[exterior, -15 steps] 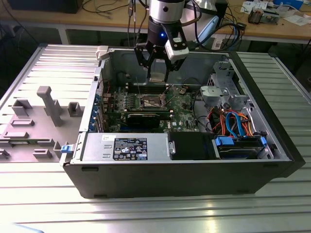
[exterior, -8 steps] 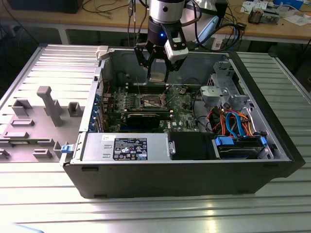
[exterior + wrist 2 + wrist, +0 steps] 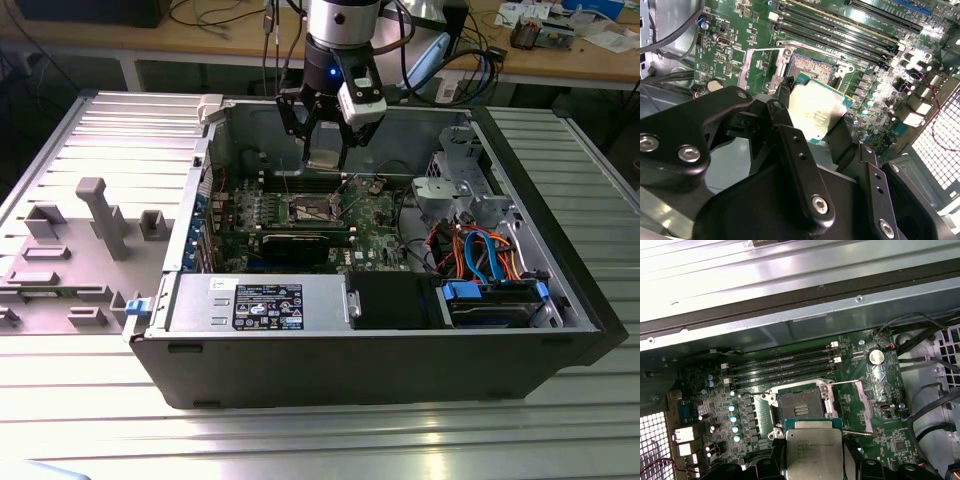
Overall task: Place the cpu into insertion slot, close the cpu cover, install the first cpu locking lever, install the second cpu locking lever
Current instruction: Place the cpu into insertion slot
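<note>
My gripper is shut on the cpu, a flat square chip with a silver-grey top, and holds it above the green motherboard inside the open computer case. In both wrist views the cpu sits between the black fingers, a little above and beside the insertion slot, not touching it. The slot's pin field lies bare. The cpu cover, a thin silver frame, is swung open to one side of the slot.
Memory slots run along one side of the insertion slot, and a round coin battery sits near the cover. A power supply, a drive bay and orange and blue cables fill the case's front. A grey fixture plate lies at the exterior view's left.
</note>
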Motion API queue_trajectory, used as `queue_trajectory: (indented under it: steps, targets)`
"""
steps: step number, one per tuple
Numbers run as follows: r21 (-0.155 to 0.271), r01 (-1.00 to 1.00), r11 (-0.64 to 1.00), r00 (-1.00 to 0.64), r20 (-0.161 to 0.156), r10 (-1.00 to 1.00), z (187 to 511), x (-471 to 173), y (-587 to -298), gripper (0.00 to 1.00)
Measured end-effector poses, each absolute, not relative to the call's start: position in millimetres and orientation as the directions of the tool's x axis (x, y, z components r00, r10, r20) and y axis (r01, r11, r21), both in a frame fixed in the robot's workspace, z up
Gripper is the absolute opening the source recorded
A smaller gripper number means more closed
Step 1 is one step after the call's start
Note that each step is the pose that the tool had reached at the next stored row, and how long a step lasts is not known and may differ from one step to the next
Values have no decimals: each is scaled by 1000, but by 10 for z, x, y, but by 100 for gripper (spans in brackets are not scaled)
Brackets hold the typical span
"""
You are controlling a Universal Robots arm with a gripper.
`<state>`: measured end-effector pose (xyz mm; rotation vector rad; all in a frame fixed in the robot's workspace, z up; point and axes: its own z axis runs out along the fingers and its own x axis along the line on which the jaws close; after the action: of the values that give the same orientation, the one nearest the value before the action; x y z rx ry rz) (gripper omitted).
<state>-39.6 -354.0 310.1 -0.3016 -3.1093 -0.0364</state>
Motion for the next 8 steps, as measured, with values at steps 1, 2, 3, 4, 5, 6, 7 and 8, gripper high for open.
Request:
queue_trajectory:
  steps: [1,2,3,4,5,6,7,8]
  targets:
    - [22,196,980,-980,20,196,3100,-396,-3540,55]
    - [22,199,980,-980,20,199,3100,-396,-3540,55]
    - [22,204,979,-979,20,203,3099,-396,-3540,55]
    - [22,209,978,-978,20,209,3099,-396,-3540,55]
    - [22,213,977,-977,20,212,3099,-396,-3540,55]
    - [22,216,976,-976,20,215,3099,-396,-3540,55]
    - [22,221,975,-975,20,221,3099,-396,-3540,55]
    - [22,224,974,-975,20,223,3099,-396,-3540,55]
